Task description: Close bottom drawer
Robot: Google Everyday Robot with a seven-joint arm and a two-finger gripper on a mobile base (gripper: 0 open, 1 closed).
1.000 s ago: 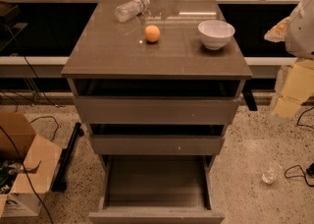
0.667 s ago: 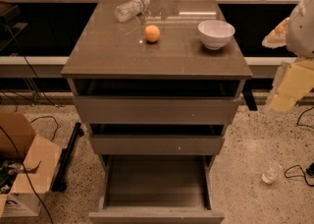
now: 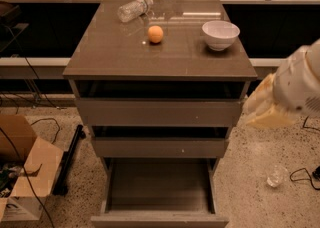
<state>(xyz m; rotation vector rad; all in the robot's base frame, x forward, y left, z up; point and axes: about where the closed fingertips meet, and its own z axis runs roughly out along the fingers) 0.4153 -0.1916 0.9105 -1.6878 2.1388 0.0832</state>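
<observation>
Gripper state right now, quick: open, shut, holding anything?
Gripper: cannot be told; it hangs right of the cabinet, apart from the open bottom drawer.

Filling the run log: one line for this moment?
bottom drawer: open | pincer: right of cabinet, apart from drawer | push: not yet begun

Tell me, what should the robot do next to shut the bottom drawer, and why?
Probably lower the gripper toward the bottom drawer: it stands pulled far out, while the gripper hangs right of the cabinet, level with the top drawer.
</observation>
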